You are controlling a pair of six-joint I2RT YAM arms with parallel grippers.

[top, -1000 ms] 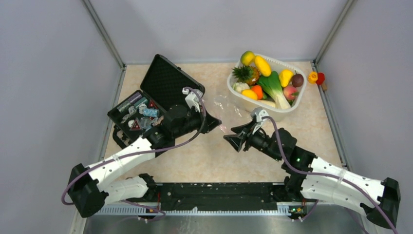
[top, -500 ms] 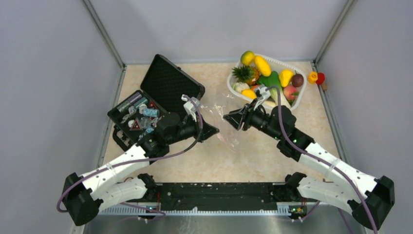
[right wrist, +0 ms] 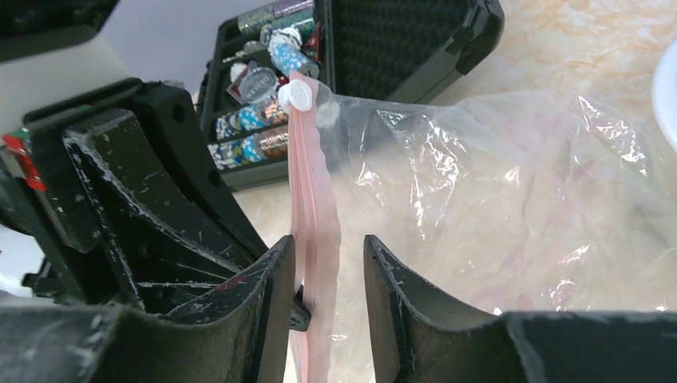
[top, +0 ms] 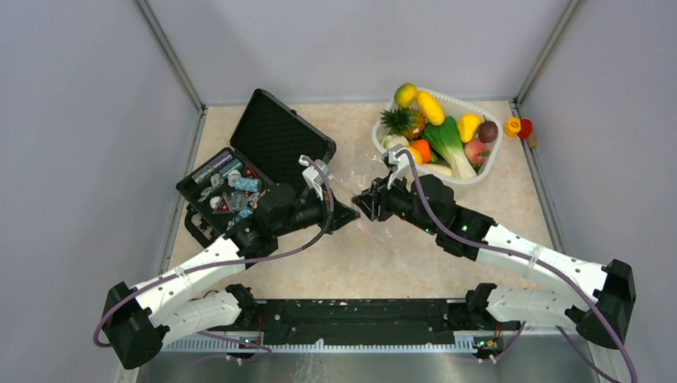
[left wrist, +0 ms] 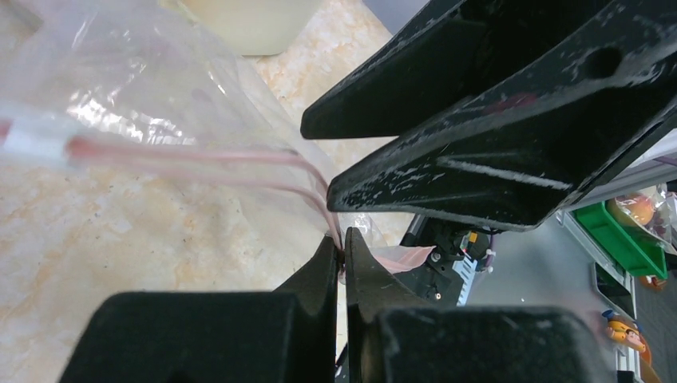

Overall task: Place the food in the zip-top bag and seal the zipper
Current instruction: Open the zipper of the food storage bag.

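Note:
The zip-top bag hangs crinkled and transparent above the table, between the two arms. My left gripper is shut partway along the zipper, the pink strip along the bag's mouth. My right gripper stands open astride the same zipper: the strip rests against one finger and a gap shows to the other. The two grippers almost touch, the left gripper just left of the right gripper. The food fills the white tub at the back right.
An open black case with chips and small packets stands at the left, close behind the left gripper. A small orange and red toy lies by the right wall outside the tub. A white slider tab caps the zipper's far end.
The right arm has swung up and left from mid-table to the bag's mouth, its jaws narrowing round the pink strip. The left gripper has kept its hold, shifting slightly.

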